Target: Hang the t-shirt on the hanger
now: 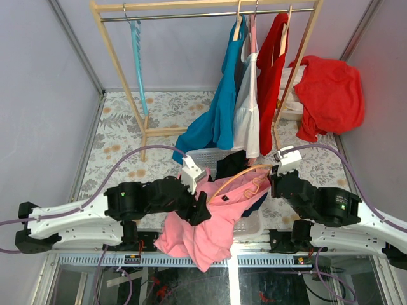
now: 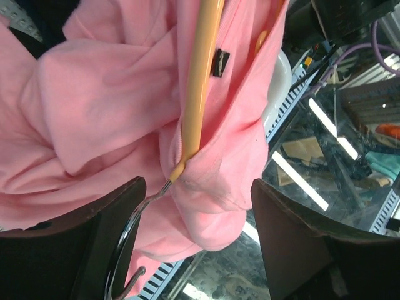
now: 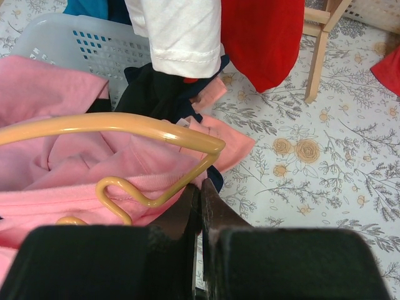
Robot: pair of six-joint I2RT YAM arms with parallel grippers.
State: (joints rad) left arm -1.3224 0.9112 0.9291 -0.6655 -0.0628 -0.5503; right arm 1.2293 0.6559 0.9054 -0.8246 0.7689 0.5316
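Pink soft short-sleeved t-shirt [image 1: 203, 236] bunched between both arms, over pale plastic basket [image 1: 198, 155] | thin curved orange hanger [image 1: 238, 173] lying partly inside it | right hand [image 3: 200, 194] clenched on hanger's end | left hand [image 2: 197, 190] released, fingers either side of shirt fold

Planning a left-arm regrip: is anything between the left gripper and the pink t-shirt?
No separate obstacle. The left gripper has its open jaws straddling a fold of the t-shirt. Only the orange end of the hanger with its metal hook runs in the gap, close to one jaw, so closing could catch it too.
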